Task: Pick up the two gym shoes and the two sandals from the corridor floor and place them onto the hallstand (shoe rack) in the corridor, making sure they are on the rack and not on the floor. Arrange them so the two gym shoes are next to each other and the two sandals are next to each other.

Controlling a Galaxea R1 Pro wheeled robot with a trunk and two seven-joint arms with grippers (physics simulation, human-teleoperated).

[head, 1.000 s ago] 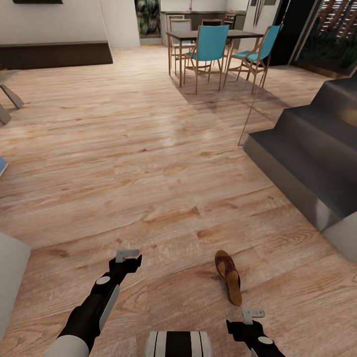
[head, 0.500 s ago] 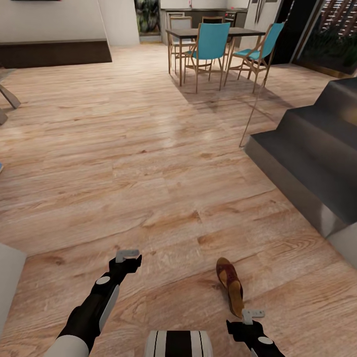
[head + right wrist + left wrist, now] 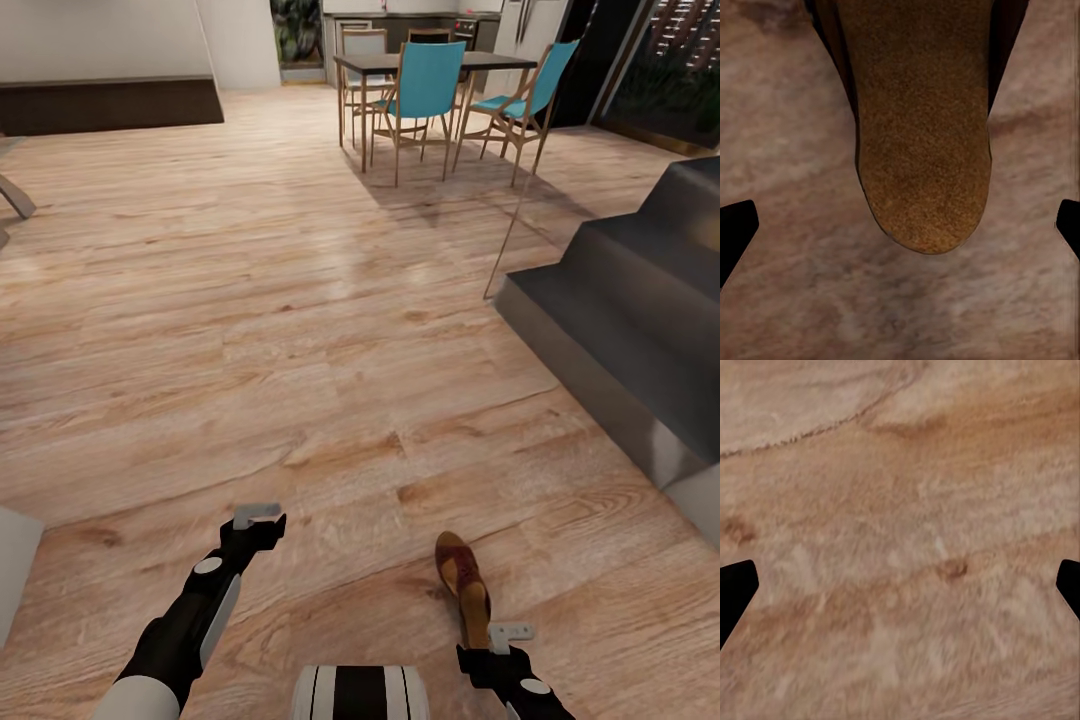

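One dark brown sandal (image 3: pixel 462 582) with a tan insole lies on the wood-plank corridor floor (image 3: pixel 300 380), toe pointing away from me. My right gripper (image 3: pixel 510 632) hangs open just above its heel end. In the right wrist view the tan insole (image 3: pixel 922 142) lies between the widely spread fingertips (image 3: pixel 736 225), which touch nothing. My left gripper (image 3: pixel 257 515) is open over bare floor to the sandal's left, and its wrist view holds just planks (image 3: pixel 900 510). The gym shoes and the hallstand are out of view.
Dark grey stairs (image 3: pixel 640 310) rise at the right. A dining table with teal chairs (image 3: pixel 430 85) stands at the back. A dark low cabinet (image 3: pixel 110 105) runs along the far left wall. A light-grey corner (image 3: pixel 12 565) pokes in at the lower left edge.
The whole view has shifted as the camera moved; the sandal now sits lower in the picture, its heel beneath my right gripper. Both arms hold the same pose.
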